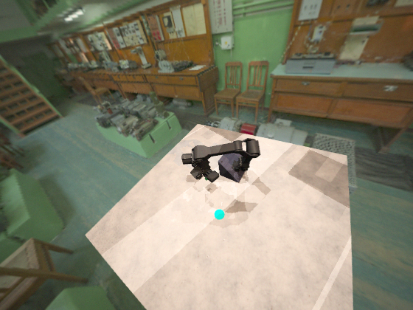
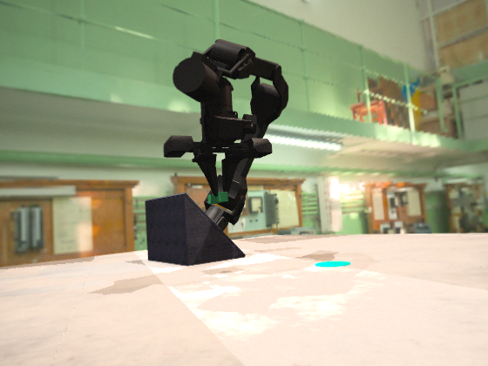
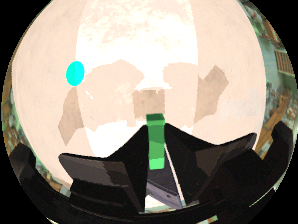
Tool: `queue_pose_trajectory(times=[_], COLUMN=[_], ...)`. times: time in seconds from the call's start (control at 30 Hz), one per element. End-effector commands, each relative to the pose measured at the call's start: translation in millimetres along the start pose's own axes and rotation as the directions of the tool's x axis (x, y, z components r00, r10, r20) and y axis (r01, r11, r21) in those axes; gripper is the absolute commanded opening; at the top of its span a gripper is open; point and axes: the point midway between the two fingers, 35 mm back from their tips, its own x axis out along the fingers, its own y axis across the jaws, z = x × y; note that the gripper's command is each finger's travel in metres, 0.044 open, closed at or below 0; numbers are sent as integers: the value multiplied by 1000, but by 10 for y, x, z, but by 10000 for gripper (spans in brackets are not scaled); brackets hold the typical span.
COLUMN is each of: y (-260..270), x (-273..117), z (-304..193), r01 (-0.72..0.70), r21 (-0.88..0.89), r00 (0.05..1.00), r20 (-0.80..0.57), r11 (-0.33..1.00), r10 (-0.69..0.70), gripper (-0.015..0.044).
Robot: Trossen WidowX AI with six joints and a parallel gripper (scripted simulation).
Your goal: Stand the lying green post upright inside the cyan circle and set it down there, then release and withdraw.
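Exterior view: gripper (image 1: 206,178) (image 2: 218,195) (image 3: 154,128) clamped on the green post (image 2: 218,198) (image 3: 156,142) — held clear above the tabletop (image 1: 236,255) (image 2: 305,314) (image 3: 130,30), not over the cyan circle (image 1: 219,214) (image 2: 332,264) (image 3: 75,73). Dark wedge-shaped block (image 1: 230,170) (image 2: 187,231) (image 3: 164,187) stands near the arm — circle well apart from it.

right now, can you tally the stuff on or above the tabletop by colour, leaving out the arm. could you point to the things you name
Green: 1, the post (image 2: 217,198) (image 3: 156,142)
Cyan: 1, the circle (image 1: 219,214) (image 2: 332,264) (image 3: 75,73)
Dark purple: 1, the wedge block (image 1: 230,168) (image 2: 167,231)
Total: 3
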Motion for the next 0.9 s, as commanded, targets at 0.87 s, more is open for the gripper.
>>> queue_pose_trajectory(times=[0.87], y=[776], x=[-142], z=[505], r01=[4], r21=[50], r00=[1000], r20=[9], r11=[999], r10=[-5], gripper=[23])
